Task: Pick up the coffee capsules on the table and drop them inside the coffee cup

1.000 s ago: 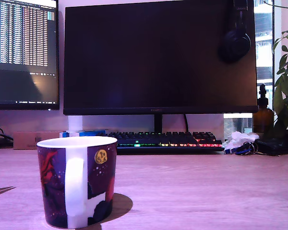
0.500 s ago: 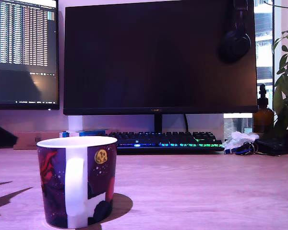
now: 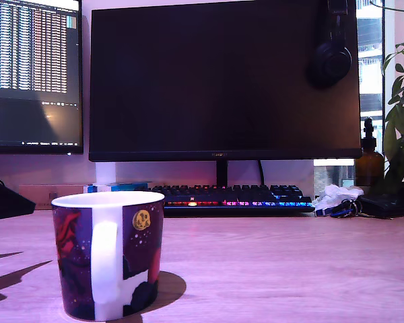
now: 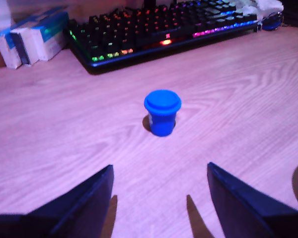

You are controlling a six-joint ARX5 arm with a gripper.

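Note:
One blue coffee capsule [image 4: 162, 112] stands upright on the light wood table [image 4: 248, 89] in the wrist view, a short way in front of a backlit keyboard. My gripper [image 4: 160, 167] is open, its two dark fingers [image 4: 89, 198] spread wide on this side of the capsule and clear of it, with nothing between them. The coffee cup [image 3: 108, 252], dark purple with red swirls, a gold moon and a white handle, stands at the front of the exterior view's left. No capsule shows in the exterior view. There a dark part of the arm [image 3: 3, 200] pokes in at the left edge.
An RGB keyboard [image 3: 232, 196] lies under a large dark monitor [image 3: 222, 81], with a second screen [image 3: 32, 74] at the exterior view's left. Small boxes [image 4: 32, 37] sit beside the keyboard. A brown bottle [image 3: 369, 161], keys and a plant [image 3: 400, 114] crowd the right.
A dark part of the arm has come in at the exterior view's left edge and its shadows on the table have grown. The cup has not moved.

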